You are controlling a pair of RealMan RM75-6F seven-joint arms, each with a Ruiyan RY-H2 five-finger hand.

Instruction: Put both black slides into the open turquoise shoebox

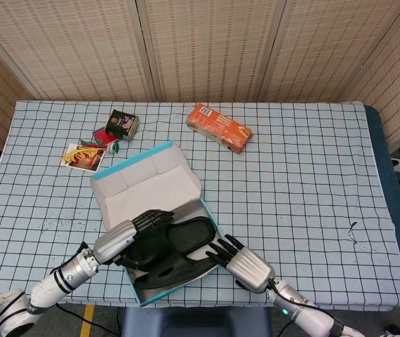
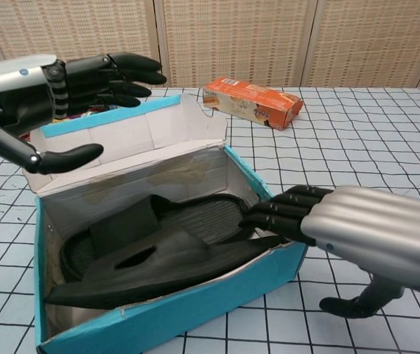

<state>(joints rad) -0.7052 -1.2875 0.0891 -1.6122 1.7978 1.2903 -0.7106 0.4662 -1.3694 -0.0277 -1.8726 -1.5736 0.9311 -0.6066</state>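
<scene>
The open turquoise shoebox (image 1: pixel 159 293) (image 2: pixel 158 324) stands near the table's front edge, its white-lined lid (image 1: pixel 147 186) tilted back. Both black slides lie inside: one at the back (image 2: pixel 203 217) (image 1: pixel 189 237) and one along the front wall (image 2: pixel 173 258) (image 1: pixel 179 265), its toe reaching the right rim. My left hand (image 2: pixel 63 81) (image 1: pixel 126 235) hovers above the box's left side, fingers spread, holding nothing. My right hand (image 2: pixel 365 232) (image 1: pixel 245 267) lies just outside the right wall. Its fingertips (image 2: pixel 265 217) touch the rim and the front slide's edge, and its thumb is down on the table.
An orange carton (image 1: pixel 219 127) (image 2: pixel 253 101) lies behind the box to the right. A dark tin (image 1: pixel 123 123) and a colourful snack packet (image 1: pixel 84 154) sit at the back left. The table's front edge runs just below the box.
</scene>
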